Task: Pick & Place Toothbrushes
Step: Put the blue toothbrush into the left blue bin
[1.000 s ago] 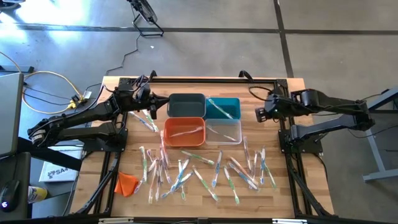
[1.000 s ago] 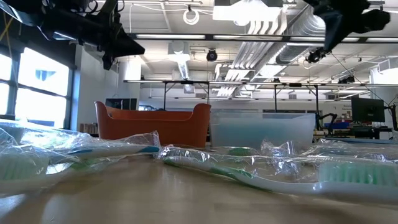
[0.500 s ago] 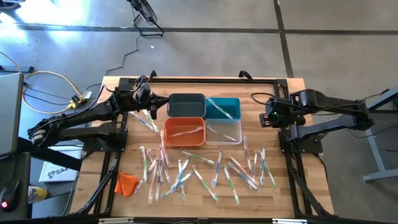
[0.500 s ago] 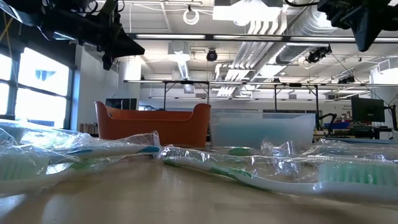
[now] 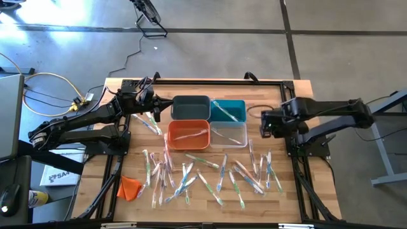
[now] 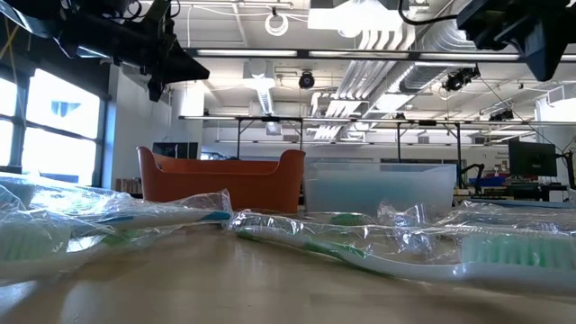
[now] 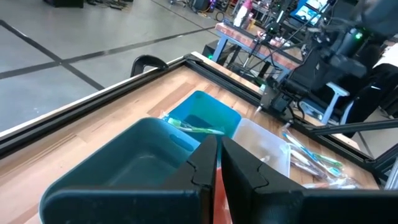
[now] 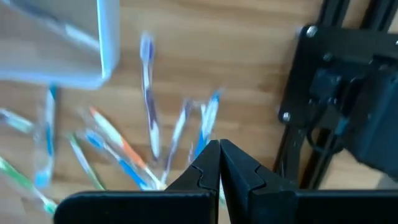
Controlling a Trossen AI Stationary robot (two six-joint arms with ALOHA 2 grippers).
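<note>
Right gripper [image 5: 264, 124] is clenched and empty, above the table [image 5: 280, 95] just right of the clear bin [image 5: 229, 135]. Left gripper [image 5: 156, 112] is clenched, empty, left of the grey bin [image 5: 190, 107]. Toothbrushes [image 5: 210, 175] lie scattered along the near side; some sit in the teal bin [image 5: 229, 109] and orange bin [image 5: 188, 134]

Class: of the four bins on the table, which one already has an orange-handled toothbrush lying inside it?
The orange bin, front-left of the four. The teal bin holds a green toothbrush instead.
</note>
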